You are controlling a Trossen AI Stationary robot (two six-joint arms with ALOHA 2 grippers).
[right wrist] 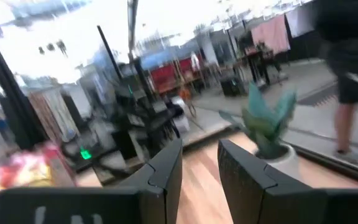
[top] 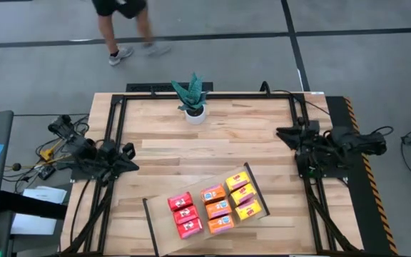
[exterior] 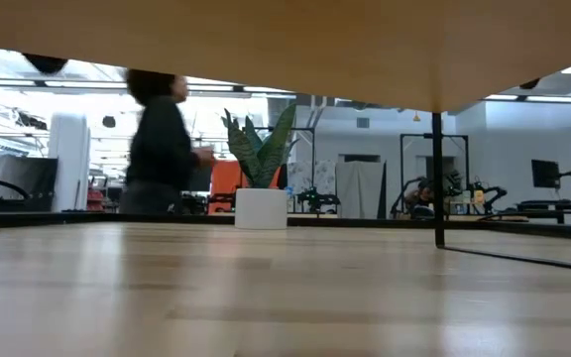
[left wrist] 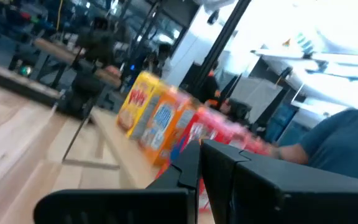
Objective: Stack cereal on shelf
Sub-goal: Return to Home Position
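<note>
- While both arms sit folded at their own sides of the tabletop (top: 227,143), the step in hand reads as the return to rest, not a further pick.
- Right gripper (right wrist: 199,144): its fingers (right wrist: 166,171) are parted with bare wood showing between them, and they grasp nothing. It sits by the right frame, well apart from the shelf.
- Left gripper (left wrist: 201,146): it is clenched shut. No box shows in it, and it sits by the left frame, looking toward the boxes.
- Cereal (top: 218,207): nine boxes lie on the shelf (top: 163,230) in three rows of three. The red boxes (top: 185,213) are nearest the left arm, the orange boxes (top: 217,208) in the middle, and the yellow boxes (top: 242,195) nearest the right arm. Neighbours touch or nearly so.
- Judgement: no box lies loose on the tabletop, so the stacking appears complete. The next move calls only for settling each arm at rest, with no grasp.
- Edges and open room: the shelf sits askew at the near edge, with black rails (top: 150,225) on its short ends. Bare wood separates it from both arms.
- Surroundings: a potted plant (top: 193,100) stands at the far edge, apart from both arms. A person (top: 123,21) walks on the floor beyond the table.
</note>
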